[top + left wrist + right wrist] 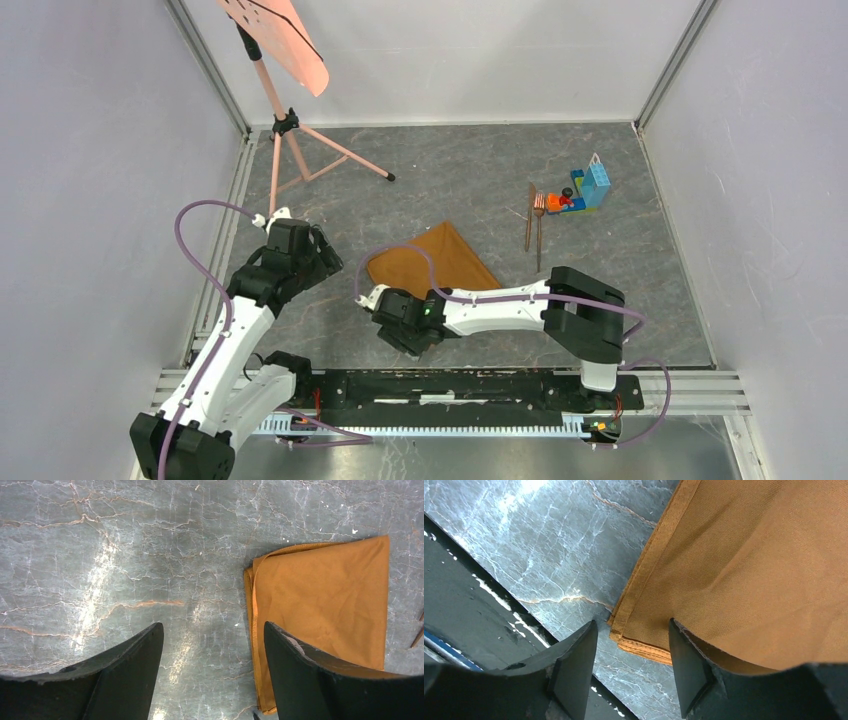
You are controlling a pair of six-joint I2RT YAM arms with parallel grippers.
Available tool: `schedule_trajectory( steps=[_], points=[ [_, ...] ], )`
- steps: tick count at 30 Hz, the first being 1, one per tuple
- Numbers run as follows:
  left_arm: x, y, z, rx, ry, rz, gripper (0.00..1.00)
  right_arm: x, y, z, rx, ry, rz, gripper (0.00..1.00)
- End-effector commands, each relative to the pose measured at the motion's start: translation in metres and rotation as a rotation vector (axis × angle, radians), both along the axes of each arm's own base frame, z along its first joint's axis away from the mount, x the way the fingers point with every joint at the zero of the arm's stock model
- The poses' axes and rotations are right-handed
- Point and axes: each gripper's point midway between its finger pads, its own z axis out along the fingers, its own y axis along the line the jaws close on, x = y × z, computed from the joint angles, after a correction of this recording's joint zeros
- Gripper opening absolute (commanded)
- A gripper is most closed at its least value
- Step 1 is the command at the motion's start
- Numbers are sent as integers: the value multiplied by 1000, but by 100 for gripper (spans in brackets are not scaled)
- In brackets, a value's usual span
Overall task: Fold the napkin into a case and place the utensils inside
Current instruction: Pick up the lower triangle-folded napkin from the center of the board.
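The orange-brown napkin [445, 258] lies folded flat at mid table; it also shows in the left wrist view [325, 600] and in the right wrist view [749, 565]. The fork [541, 222] and the thin knife [530, 228] lie side by side to its right, apart from it. My left gripper [325, 255] is open and empty, left of the napkin's left edge [212, 630]. My right gripper [405, 330] is open over the napkin's near corner [632, 630]; the layered corner lies between its fingers and it holds nothing.
A pile of colourful toy bricks [580, 192] sits just beyond the utensils. A salmon-pink sheet on a tripod stand [285, 45] stands at the back left. The black base rail [470, 390] runs along the near edge, close to my right gripper.
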Motion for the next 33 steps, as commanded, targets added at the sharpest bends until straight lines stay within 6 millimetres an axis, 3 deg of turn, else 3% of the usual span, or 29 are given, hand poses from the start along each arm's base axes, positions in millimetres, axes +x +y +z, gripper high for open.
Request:
schedule_trajectory(
  steps=[1, 6, 12, 15, 18, 25, 29, 33],
  points=[
    [7, 3, 8, -6, -35, 30, 80, 2, -4, -20, -33, -8, -36, 57],
    [5, -1, 3, -21, -16, 17, 80, 5, -16, -32, -39, -25, -53, 31],
    [5, -9, -5, -50, 17, -8, 80, 17, -5, -15, 49, -67, -32, 2],
    [7, -20, -8, -92, 29, -44, 82, 22, 9, 12, 156, -101, -11, 0],
    [8, -44, -14, -200, 51, -108, 91, 28, 17, 39, 312, -78, -35, 0],
    [19, -95, -23, -532, 37, -137, 98, 22, 14, 67, 633, 128, -61, 0],
    [29, -103, -35, -634, 68, -41, 100, 26, 8, 76, 711, 162, -74, 0],
    [35, -103, -65, -654, 171, 70, 98, 31, -1, 85, 764, 160, -87, 0]
  ],
)
